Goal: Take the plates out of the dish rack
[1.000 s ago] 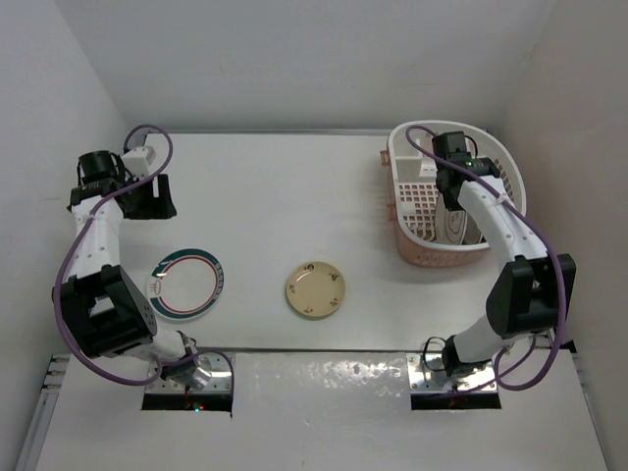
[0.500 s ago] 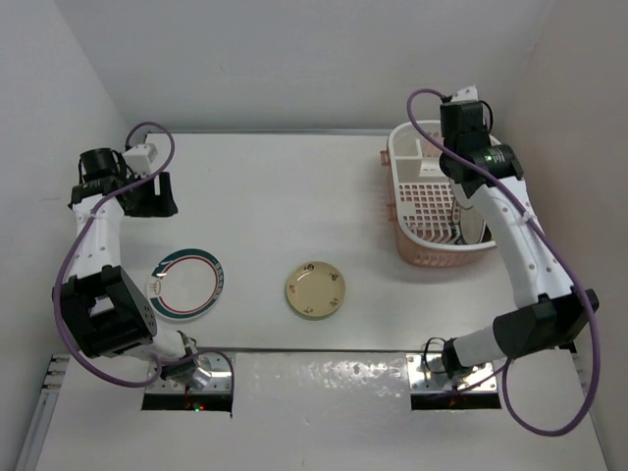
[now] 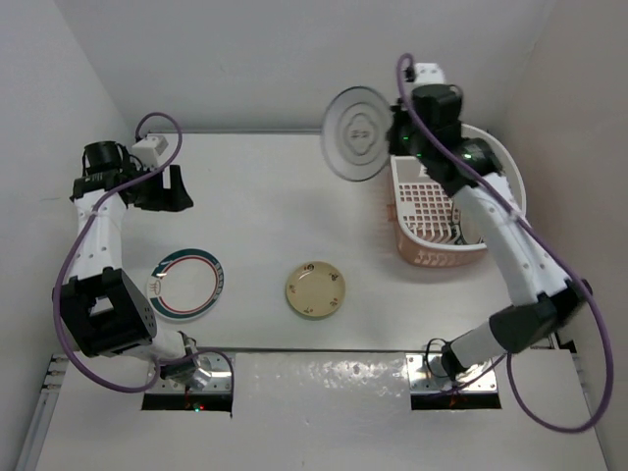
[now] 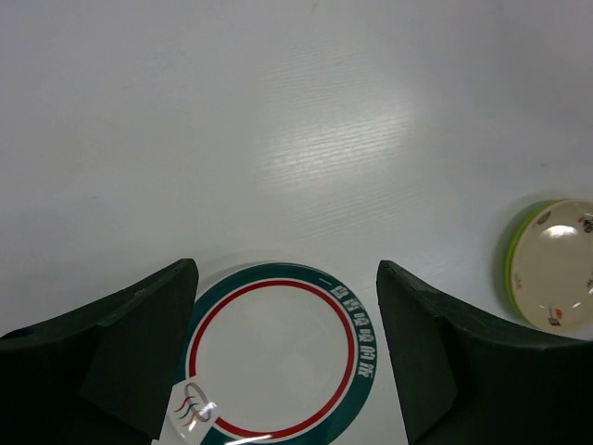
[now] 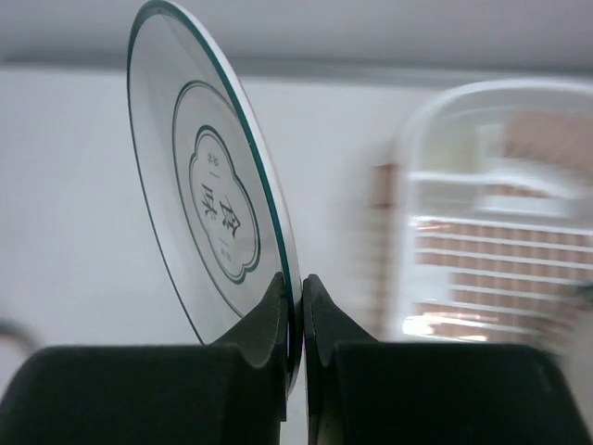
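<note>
Item 1, right gripper (image 3: 396, 133) (image 5: 295, 295): I read its jaws as clamped on the lower rim of the white plate with the dark rim ring (image 3: 357, 132) (image 5: 206, 199), which is held on edge in the air at the upper centre of the top view, just left of the dish rack and clear of it. Item 2, dish rack (image 3: 433, 257) (image 5: 501, 248): sits at the upper right of the table (image 3: 275, 196), white basket with a salmon part, blurred in the right wrist view; something pale stands in its lower right part, possibly another plate, but the arm covers it. Item 3, left gripper (image 3: 178, 190) (image 4: 287, 271): jaws apart, nothing between them, hanging at the upper left above the teal-rimmed plate (image 3: 187, 285) (image 4: 277, 363), which lies flat at the lower left. Item 4, cream-tan plate (image 3: 315, 290) (image 4: 554, 276): flat at the lower centre, green edge showing, well apart from the teal-rimmed plate
</note>
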